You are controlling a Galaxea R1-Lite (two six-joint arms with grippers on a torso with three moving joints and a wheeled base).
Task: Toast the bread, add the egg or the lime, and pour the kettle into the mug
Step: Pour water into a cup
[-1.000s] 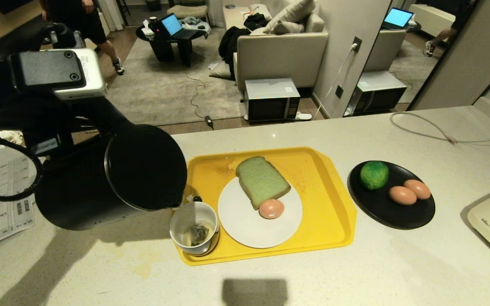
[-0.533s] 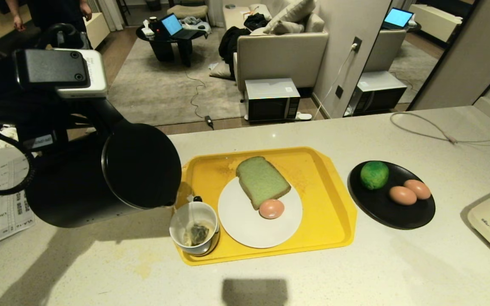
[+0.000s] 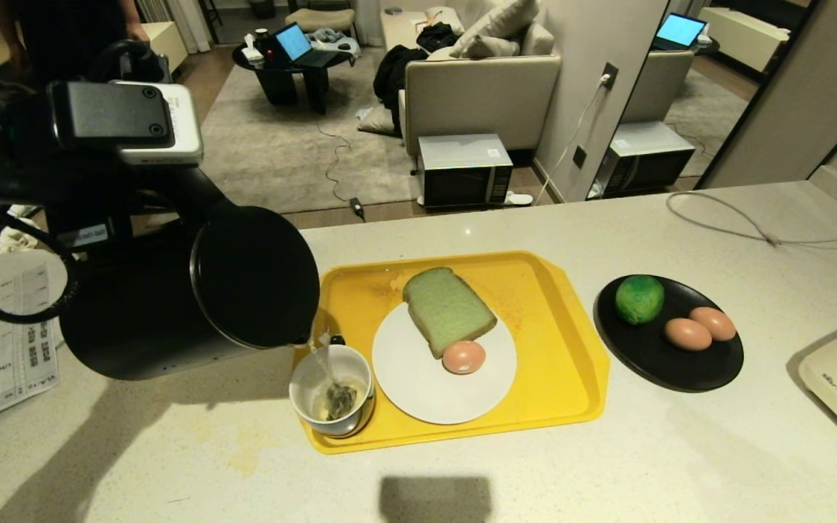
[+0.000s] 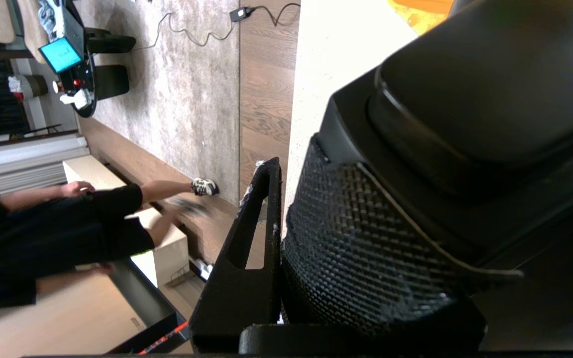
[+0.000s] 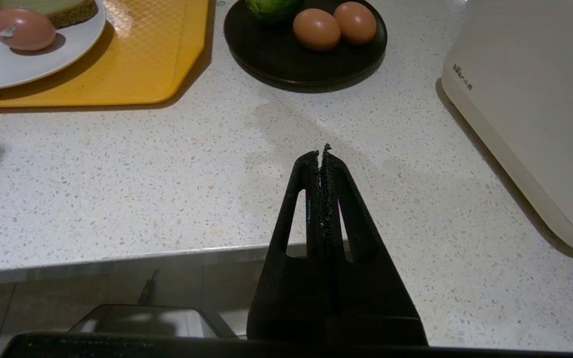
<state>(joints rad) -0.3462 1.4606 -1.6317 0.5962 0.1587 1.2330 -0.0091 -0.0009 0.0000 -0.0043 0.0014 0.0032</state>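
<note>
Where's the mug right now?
In the head view the mug stands on the yellow tray's front-left corner, just left of the white plate, under the spout of the tipped kettle held by the left gripper.

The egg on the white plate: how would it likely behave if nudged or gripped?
The egg is smooth and rounded, so it would probably roll on the flat white plate. Its thin shell looks fragile; a hard squeeze might crack it. Lying against the bread, it seems blocked on that side.
</note>
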